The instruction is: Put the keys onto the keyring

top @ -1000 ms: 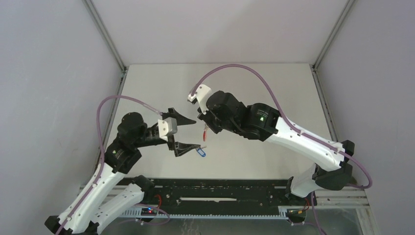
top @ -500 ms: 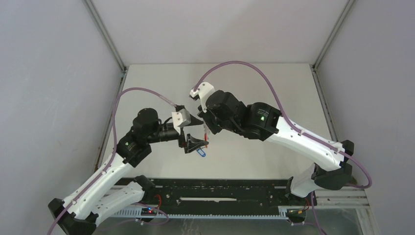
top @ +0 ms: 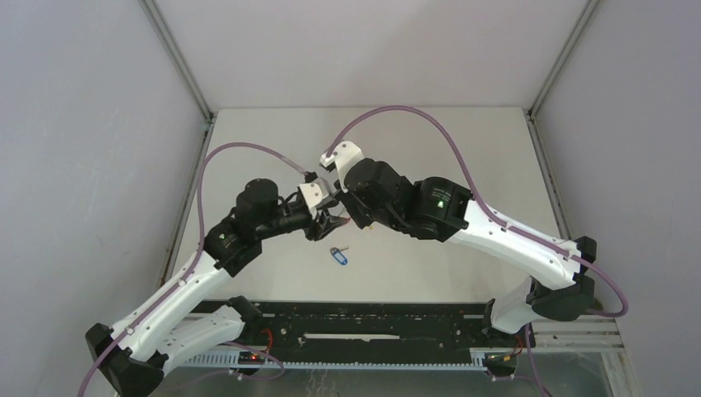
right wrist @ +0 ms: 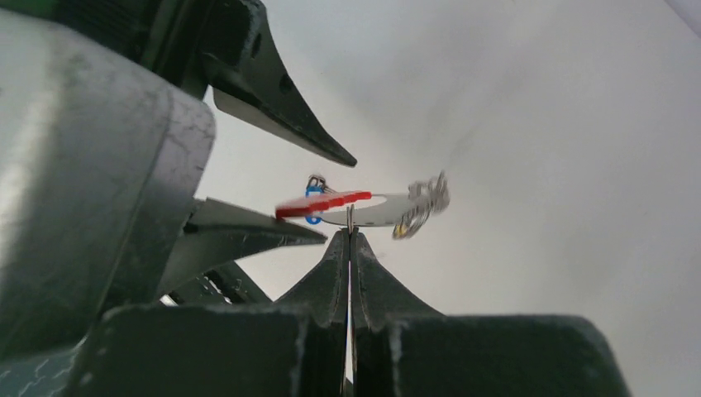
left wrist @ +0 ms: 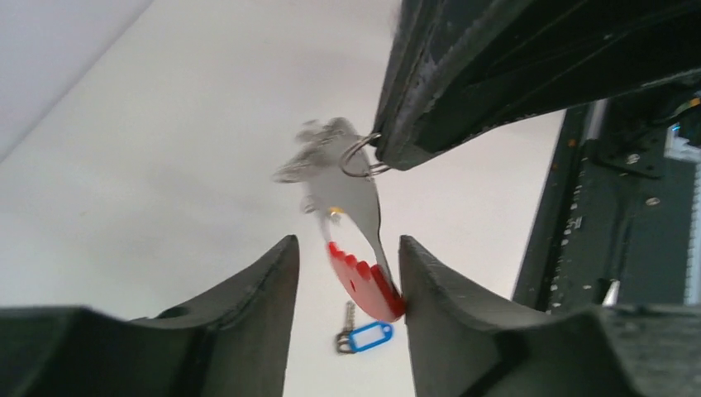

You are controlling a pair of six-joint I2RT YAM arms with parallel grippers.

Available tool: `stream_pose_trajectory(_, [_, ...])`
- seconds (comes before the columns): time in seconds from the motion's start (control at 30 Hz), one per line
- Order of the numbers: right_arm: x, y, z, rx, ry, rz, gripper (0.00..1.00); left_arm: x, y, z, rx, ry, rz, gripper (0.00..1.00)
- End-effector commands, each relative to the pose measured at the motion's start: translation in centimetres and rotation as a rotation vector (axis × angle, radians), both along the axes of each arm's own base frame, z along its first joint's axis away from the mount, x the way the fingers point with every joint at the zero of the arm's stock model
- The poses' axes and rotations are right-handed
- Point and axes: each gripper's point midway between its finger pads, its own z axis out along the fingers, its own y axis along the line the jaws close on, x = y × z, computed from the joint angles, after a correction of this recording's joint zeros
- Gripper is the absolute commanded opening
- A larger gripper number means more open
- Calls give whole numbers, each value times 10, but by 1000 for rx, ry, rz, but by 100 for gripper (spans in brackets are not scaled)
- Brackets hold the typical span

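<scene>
Top external view has both arms meeting above the middle of the tabletop [top: 471,157], the left pincer [top: 324,222] and right pincer [top: 347,217] tip to tip; the keyring is held up in the air between them, mostly hidden from this camera by the two heads; the blue key [top: 337,255] lies flat on the tabletop just nearer the arm bases, apart from both pincers.

Left wrist view shows the keyring [left wrist: 349,194] hanging from a small wire loop [left wrist: 360,157] pinched at the tip of the right pincer [left wrist: 388,155]; its grey metal curves down to the red band [left wrist: 364,285]; the left pincer [left wrist: 347,248] stands at a narrow gap with that red band between its jaws; the band's lower end touches the finger on the right of the view [left wrist: 463,314], and a gap shows on the other side; the blue key [left wrist: 369,337] shows below on the tabletop.

Right wrist view has the right pincer [right wrist: 350,238] pressed fully together on the thin wire; the keyring [right wrist: 376,208] lies edge-on above it, its far end blurred.
</scene>
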Motion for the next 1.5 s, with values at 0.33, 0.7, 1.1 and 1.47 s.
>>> stream_pose_trajectory(0.33, [-3, -3, -4, 176, 172, 5, 0, -10, 8, 23, 56, -196, -85, 0])
stream_pose_trajectory(0.7, [-15, -3, -13, 167, 341, 132, 0, -32, 5, 35, 15, -190, -179, 37])
stream_pose_trajectory(1.1, [-43, -9, -7, 39, 374, 389, 0, -94, 12, 75, -62, -91, -403, 63])
stream_pose_trajectory(1.47, [-61, 6, 5, 21, 315, 507, 0, -75, 6, 62, -9, -15, -372, 48])
